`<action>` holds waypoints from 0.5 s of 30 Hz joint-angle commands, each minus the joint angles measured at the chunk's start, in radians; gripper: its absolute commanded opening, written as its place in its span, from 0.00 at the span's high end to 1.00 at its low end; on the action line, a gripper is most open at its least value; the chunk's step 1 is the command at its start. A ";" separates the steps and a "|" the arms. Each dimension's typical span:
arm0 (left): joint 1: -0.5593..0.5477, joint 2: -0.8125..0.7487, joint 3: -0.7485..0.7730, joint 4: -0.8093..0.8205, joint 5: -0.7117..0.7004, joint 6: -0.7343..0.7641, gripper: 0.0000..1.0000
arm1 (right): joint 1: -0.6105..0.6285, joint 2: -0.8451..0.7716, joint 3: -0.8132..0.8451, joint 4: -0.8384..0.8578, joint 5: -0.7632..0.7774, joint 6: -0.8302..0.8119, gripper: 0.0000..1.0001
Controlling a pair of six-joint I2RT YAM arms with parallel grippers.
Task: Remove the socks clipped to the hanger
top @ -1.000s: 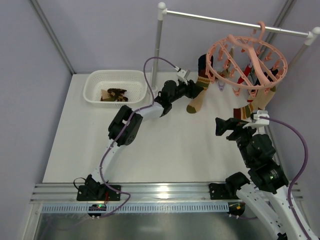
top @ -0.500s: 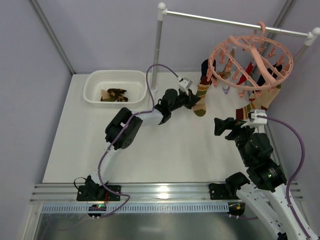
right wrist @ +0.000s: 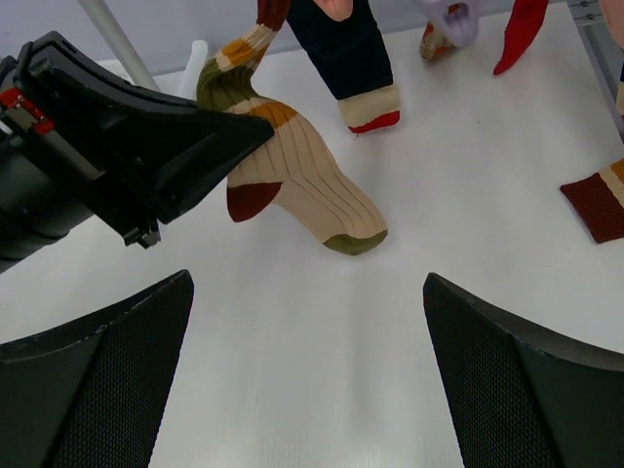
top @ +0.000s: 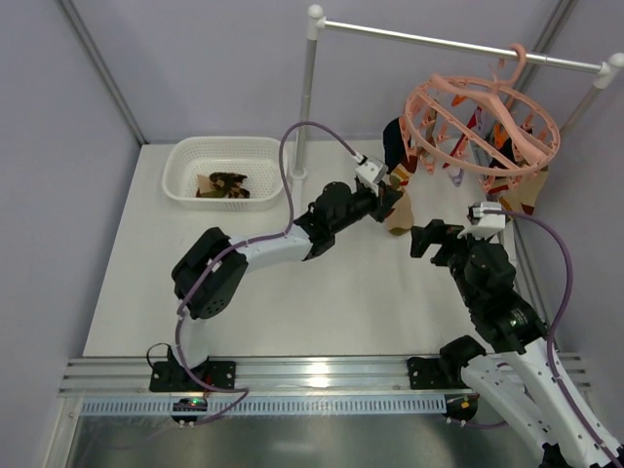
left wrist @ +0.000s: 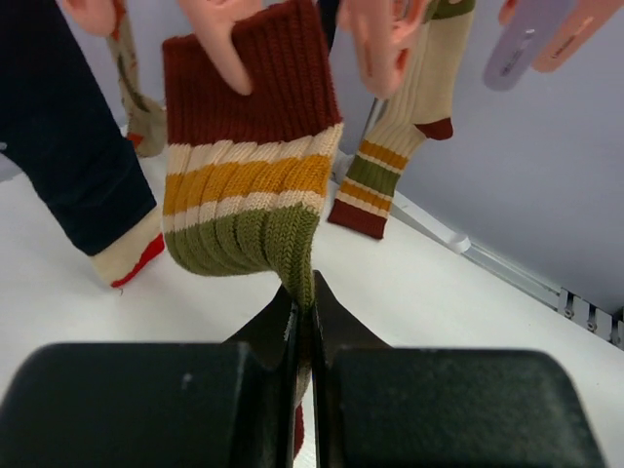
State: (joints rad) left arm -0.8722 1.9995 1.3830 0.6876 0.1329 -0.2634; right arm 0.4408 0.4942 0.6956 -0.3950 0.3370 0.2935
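Left tool (left wrist: 304, 302) is pressed together on a fold of the striped sock (left wrist: 249, 185), pinching the olive band just below the yellow one. The sock's red cuff at the top of the wrist view is clamped in a pink peg (left wrist: 229, 49), so it is gripped at both ends and not yet free. In the overhead view this pinch sits right of centre, under the left edge of the hanger (top: 492, 102), which hangs from the white rail (top: 458, 41) in the upper right.

Right tool (right wrist: 307, 370) is spread wide and holds nothing. It hovers over the worktop (top: 322, 292) just right of the pinched sock, whose tan foot hangs in the air above the white surface.

As for progress, I would say the job is in its early part. One brown patterned sock (top: 224, 185) lies in the white basket (top: 224, 141) in the upper left, which looks like finished work. On the ring several remain pegged: a navy sock (left wrist: 68, 166) to the left of the striped one, another striped sock (left wrist: 390, 166) behind it to the right, and a red one (right wrist: 522, 29) at the top right of the right wrist view. The exact count I cannot make out. The step in hand looks like pulling the striped sock out of its peg.
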 commanded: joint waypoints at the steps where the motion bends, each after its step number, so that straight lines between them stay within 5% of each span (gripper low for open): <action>1: -0.059 -0.062 -0.015 -0.075 -0.107 0.093 1.00 | -0.004 0.029 0.080 0.062 0.016 0.001 0.00; 15: -0.166 -0.203 -0.108 -0.169 -0.289 0.102 1.00 | -0.004 0.348 0.416 0.018 -0.013 -0.048 0.00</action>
State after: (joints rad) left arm -1.0252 1.8744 1.2785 0.5232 -0.1001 -0.1707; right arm 0.4408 0.7883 1.0588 -0.3698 0.3351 0.2661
